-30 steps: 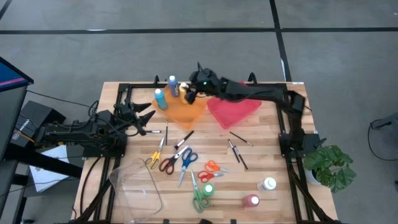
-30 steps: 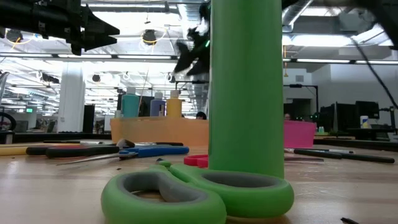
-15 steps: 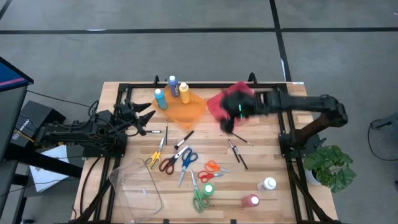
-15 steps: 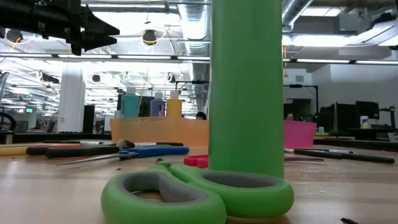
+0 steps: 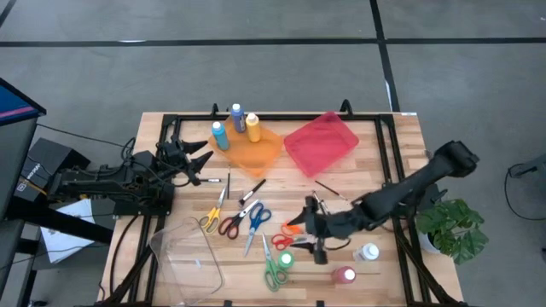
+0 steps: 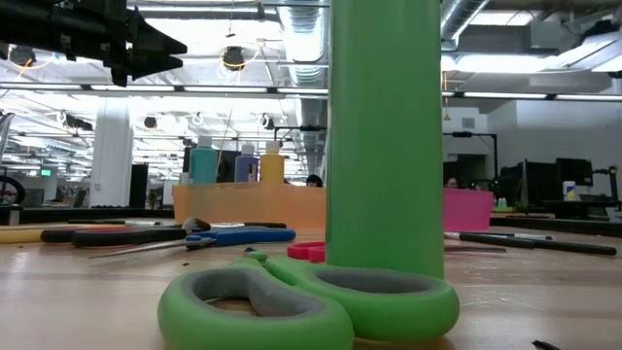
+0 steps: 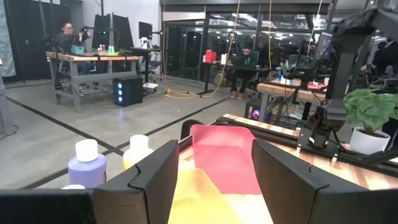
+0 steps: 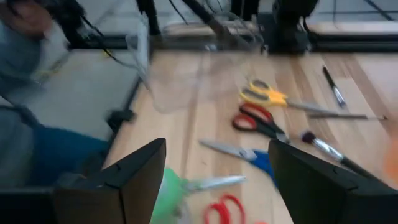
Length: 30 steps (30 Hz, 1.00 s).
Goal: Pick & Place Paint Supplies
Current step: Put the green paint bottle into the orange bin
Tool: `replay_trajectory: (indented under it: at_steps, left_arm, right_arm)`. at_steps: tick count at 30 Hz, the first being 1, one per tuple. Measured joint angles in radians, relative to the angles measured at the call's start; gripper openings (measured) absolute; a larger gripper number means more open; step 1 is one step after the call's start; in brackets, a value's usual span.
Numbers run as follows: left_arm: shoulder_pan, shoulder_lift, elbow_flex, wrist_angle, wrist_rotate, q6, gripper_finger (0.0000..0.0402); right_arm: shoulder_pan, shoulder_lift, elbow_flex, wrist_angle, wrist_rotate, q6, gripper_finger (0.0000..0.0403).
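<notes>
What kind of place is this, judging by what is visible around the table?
Probably a large robotics lab or open workshop: a person sits at a far workbench with equipment, cables hang from an industrial ceiling with exposed ducts, and the floor is bare concrete.

low view: green bottle (image 6: 381, 136) cut off above | right wrist: scissors (image 8: 261, 122) blurred — motion

Green scissors (image 5: 275, 271), orange tray (image 5: 252, 148), perhaps pink tray (image 5: 320, 142)
</notes>
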<state>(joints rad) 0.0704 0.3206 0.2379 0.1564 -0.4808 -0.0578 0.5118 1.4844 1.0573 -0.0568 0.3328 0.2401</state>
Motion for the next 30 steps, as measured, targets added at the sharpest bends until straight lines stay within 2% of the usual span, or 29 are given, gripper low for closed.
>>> replay_trajectory:
  at_steps: [4, 9, 12, 20, 30]
  left_arm:
    - [0.000, 0.015, 0.000, 0.004, 0.000, -0.001, 0.0200]
    - [0.000, 0.038, 0.000, -0.004, 0.000, -0.008, 0.0200]
    - [0.000, 0.054, 0.000, 0.001, 0.000, -0.010, 0.0200]
    - [0.000, 0.055, 0.000, 0.001, 0.000, -0.011, 0.0200]
    - [0.000, 0.055, 0.000, 0.001, 0.000, -0.011, 0.0200]
  right_arm:
    - [-0.005, 0.107, 0.006, 0.110, -0.017, -0.013, 0.0280]
    - [-0.015, 0.217, 0.004, 0.252, -0.165, 0.011, 0.0280]
    - [-0.009, 0.232, 0.005, 0.305, -0.201, 0.037, 0.0280]
    - [0.027, 0.211, 0.005, 0.300, -0.147, 0.041, 0.0280]
    - [0.023, 0.313, 0.004, 0.354, -0.148, 0.050, 0.0280]
